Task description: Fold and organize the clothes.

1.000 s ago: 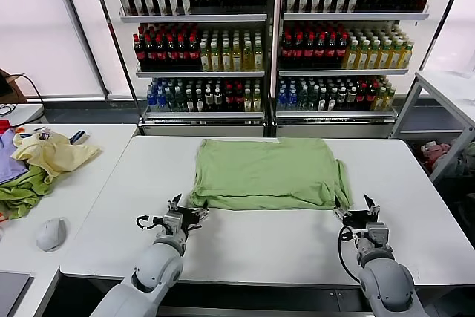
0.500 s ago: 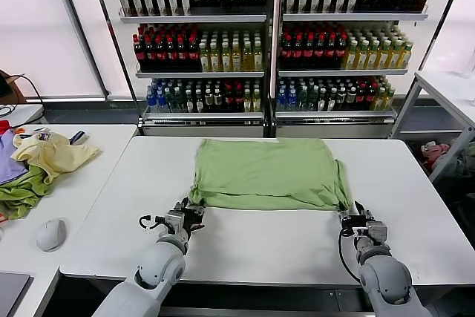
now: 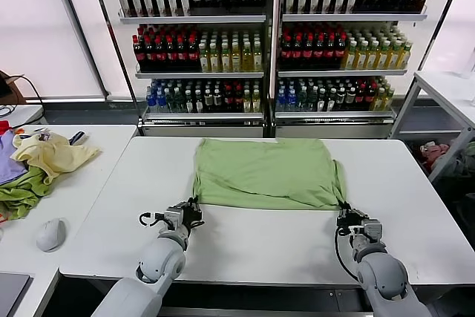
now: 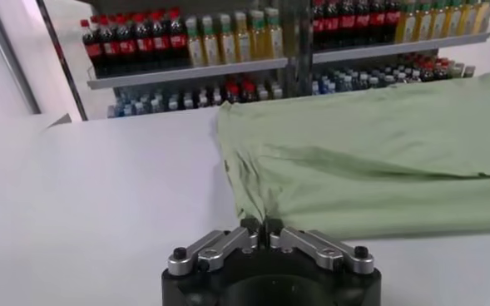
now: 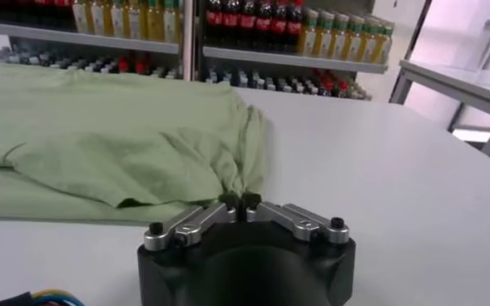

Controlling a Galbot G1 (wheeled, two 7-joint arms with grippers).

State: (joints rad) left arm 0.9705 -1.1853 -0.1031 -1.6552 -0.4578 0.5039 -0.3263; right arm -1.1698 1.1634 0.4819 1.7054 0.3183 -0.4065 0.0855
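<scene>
Cotton shirt [image 3: 266,173]: light, limp, drapes. Left gripper [image 3: 191,211] and right gripper [image 3: 347,216] jaws closed, pinching 7 and 5 o'clock corners.

We have two smooth light-grey arms. Each ends in a black round-bodied gripper, left [image 3: 194,206] and right [image 3: 346,211], with silver finger links, black screws and looping black cables at the wrists.

The head camera looks down across the table [image 3: 415,183] toward the shelves [image 3: 267,16]; both wrist cameras sit low, sharing the shirt [image 3: 263,172].
</scene>
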